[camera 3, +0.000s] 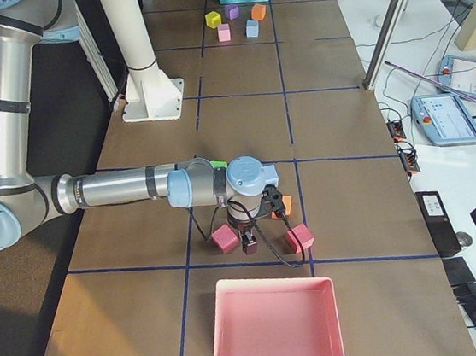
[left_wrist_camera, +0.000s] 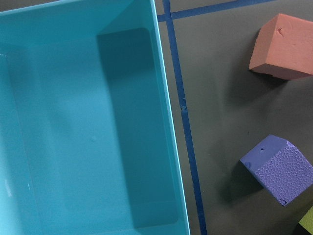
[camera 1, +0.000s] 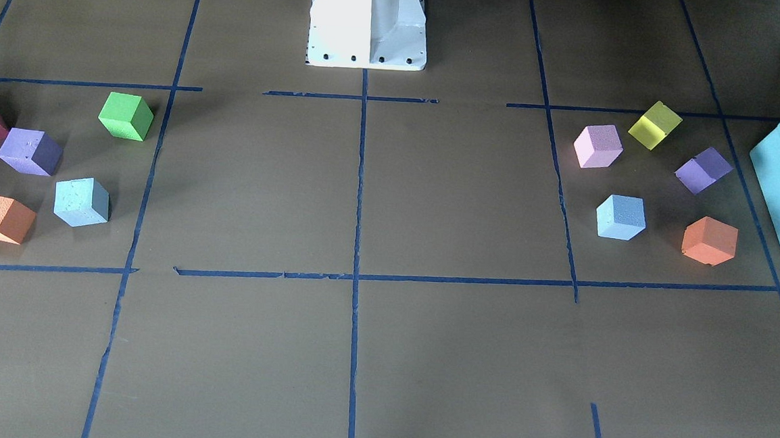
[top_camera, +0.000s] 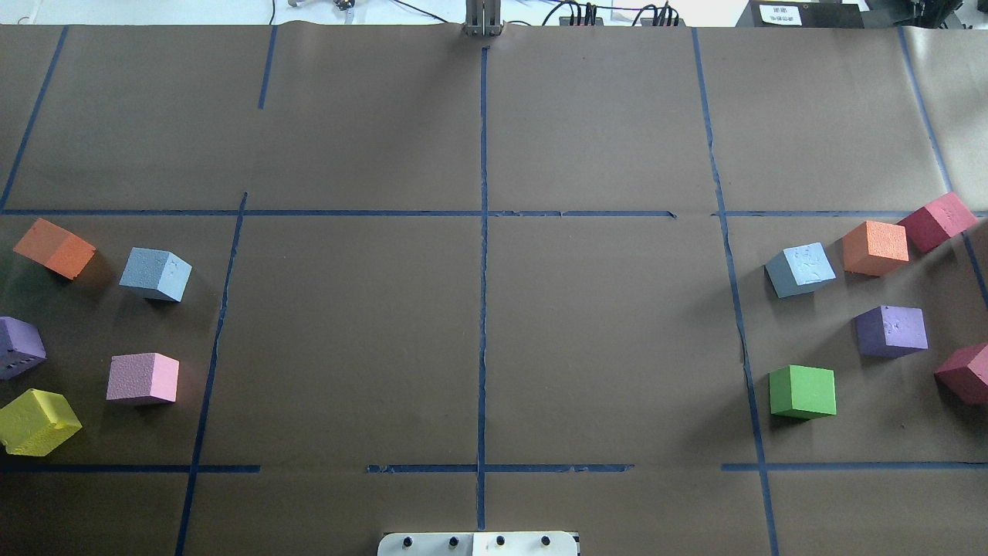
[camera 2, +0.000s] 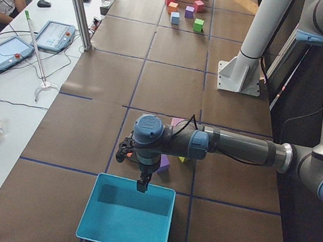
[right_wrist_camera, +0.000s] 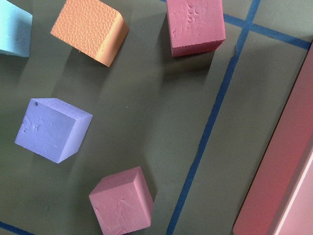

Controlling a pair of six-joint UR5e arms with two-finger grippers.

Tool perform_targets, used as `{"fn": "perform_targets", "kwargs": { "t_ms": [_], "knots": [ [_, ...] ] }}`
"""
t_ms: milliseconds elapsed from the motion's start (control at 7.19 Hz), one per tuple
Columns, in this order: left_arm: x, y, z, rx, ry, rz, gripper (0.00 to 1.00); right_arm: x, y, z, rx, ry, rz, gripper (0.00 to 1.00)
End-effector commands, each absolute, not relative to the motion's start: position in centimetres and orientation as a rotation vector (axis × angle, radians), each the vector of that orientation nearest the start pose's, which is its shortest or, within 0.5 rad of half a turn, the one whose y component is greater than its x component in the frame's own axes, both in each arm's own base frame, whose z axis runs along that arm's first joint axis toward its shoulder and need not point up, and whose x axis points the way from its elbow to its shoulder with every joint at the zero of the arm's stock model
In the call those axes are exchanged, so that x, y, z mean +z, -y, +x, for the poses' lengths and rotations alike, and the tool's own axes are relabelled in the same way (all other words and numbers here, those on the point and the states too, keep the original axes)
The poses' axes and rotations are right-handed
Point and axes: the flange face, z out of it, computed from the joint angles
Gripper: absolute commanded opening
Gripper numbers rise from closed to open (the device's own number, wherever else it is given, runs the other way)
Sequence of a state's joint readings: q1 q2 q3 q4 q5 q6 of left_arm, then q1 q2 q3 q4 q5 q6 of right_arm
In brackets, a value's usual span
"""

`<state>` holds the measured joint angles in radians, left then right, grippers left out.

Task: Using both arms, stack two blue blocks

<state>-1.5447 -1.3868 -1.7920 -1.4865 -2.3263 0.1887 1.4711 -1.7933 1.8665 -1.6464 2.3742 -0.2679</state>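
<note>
One blue block [top_camera: 156, 273] lies among the cubes on the robot's left side and also shows in the front view [camera 1: 621, 217]. The other blue block [top_camera: 800, 269] lies among the cubes on the robot's right side, in the front view [camera 1: 81, 201], and its corner shows in the right wrist view [right_wrist_camera: 10, 29]. Both rest on the table, far apart. My left gripper [camera 2: 143, 184] hangs over the near edge of the teal box [camera 2: 126, 214]. My right gripper [camera 3: 249, 245] hangs over the maroon cubes [camera 3: 223, 238]. I cannot tell if either is open or shut.
Orange [top_camera: 55, 247], purple [top_camera: 19, 347], pink [top_camera: 143, 378] and yellow [top_camera: 37, 421] cubes surround the left blue block. Orange [top_camera: 874, 247], purple [top_camera: 891, 330], green [top_camera: 803, 391] and maroon [top_camera: 936, 221] cubes surround the right one. A pink tray [camera 3: 274, 328] lies at the right end.
</note>
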Motion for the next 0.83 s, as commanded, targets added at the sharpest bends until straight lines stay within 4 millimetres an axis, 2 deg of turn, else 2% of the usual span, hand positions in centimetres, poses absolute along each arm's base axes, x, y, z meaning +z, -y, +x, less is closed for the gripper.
{"fn": "perform_targets", "kwargs": {
  "t_ms": [0, 139, 278, 557, 696],
  "knots": [
    [63.9, 41.3, -5.4, 0.188, -0.756, 0.024, 1.00, 58.9, 43.2, 0.4, -0.389, 0.805, 0.127, 1.00],
    [64.0, 41.2, -5.4, 0.186, -0.758, 0.020, 1.00, 56.0, 45.7, -1.8, -0.370, 0.811, 0.157, 1.00],
    [64.0, 41.2, -5.4, 0.186, -0.758, 0.020, 1.00, 53.2, 47.0, -6.2, -0.317, 0.833, 0.182, 1.00],
    [63.9, 41.3, -5.4, 0.188, -0.758, 0.024, 1.00, 50.4, 46.9, -14.2, -0.185, 0.841, 0.226, 1.00],
    [63.8, 41.3, -5.3, 0.188, -0.759, 0.026, 1.00, 49.8, 46.7, -18.0, -0.158, 0.842, 0.238, 1.00]
  ]
}}
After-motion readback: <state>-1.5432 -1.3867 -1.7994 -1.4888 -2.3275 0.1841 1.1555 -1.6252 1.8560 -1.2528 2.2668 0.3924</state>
